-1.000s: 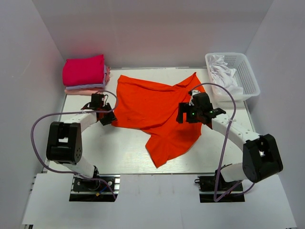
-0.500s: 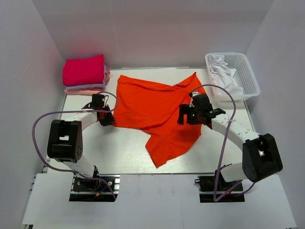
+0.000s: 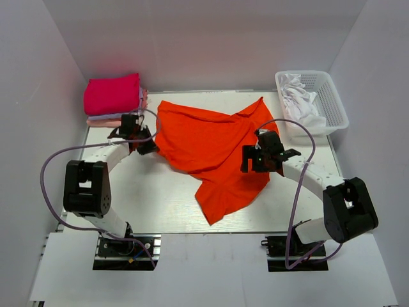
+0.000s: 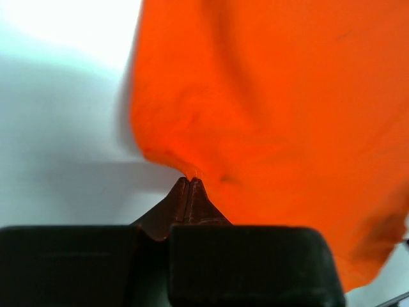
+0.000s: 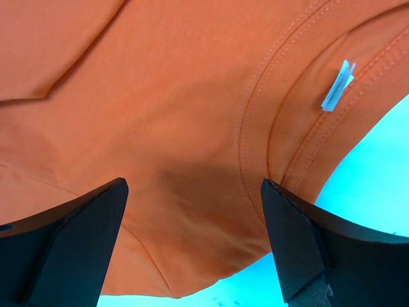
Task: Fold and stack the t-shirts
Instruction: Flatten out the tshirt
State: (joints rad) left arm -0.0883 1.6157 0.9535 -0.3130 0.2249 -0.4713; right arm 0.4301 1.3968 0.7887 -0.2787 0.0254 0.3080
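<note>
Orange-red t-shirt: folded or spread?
Spread, not folded: the bright orange-red cloth t-shirt lies loose and rumpled, in no neat rectangle.

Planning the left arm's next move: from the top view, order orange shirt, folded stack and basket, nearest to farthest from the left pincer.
1. Orange shirt, pinched in the left pincer, at its right.
2. Folded stack, just behind, back left.
3. Basket, far across, back right.
</note>
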